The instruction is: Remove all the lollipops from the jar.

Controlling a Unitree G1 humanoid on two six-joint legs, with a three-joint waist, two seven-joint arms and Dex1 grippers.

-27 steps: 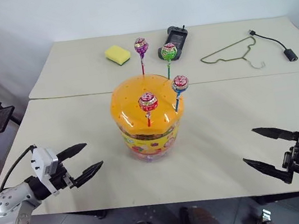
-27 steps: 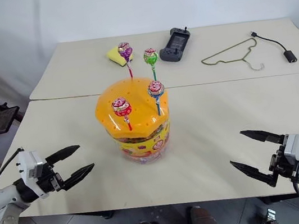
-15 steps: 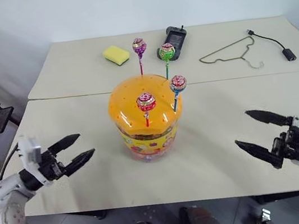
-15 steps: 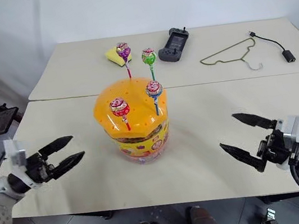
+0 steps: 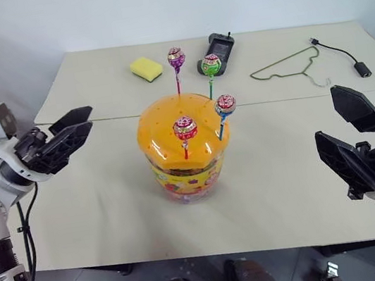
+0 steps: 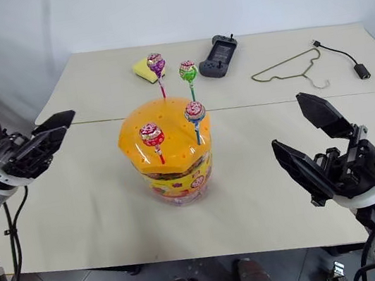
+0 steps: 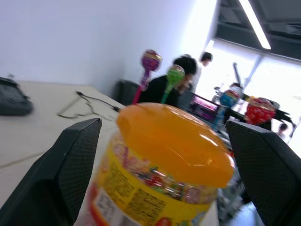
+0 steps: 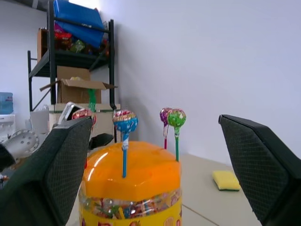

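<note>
At the far left we see our left tool (image 5: 65,135) raised above the surface (image 5: 98,204), its two black fingers spread wide with nothing between them, pointing across toward the jar (image 5: 185,162). It hangs well apart from the jar, off to the jar's left and at about the height of the orange lid (image 5: 164,126). In the left wrist view the jar sits squarely between the two fingers but some way beyond their tips.

The jar stands upright near the middle of the surface, just in front of the seam where two tabletops meet. All four lollipops are planted by their sticks in the holes of the domed lid. The purple lollipop (image 5: 176,58) stands tallest at the back, the green lollipop (image 5: 212,64) just beside it to the right, the red-pink lollipop (image 5: 185,127) low on the front of the dome, and the blue lollipop (image 5: 225,104) at the lid's right edge.

Behind the jar on the far tabletop lie a yellow sponge (image 5: 147,68), a black handheld device (image 5: 221,48), a wire hanger (image 5: 290,66) and a black cable (image 5: 344,55), in that order going right.

At the right, our right tool (image 5: 352,137) is likewise lifted off the surface with its fingers splayed as wide as we see them, gripping nothing. It is well apart from the jar, to the jar's right, and in the right wrist view the jar and its four lollipops appear framed between the two fingers, out of their reach.
</note>
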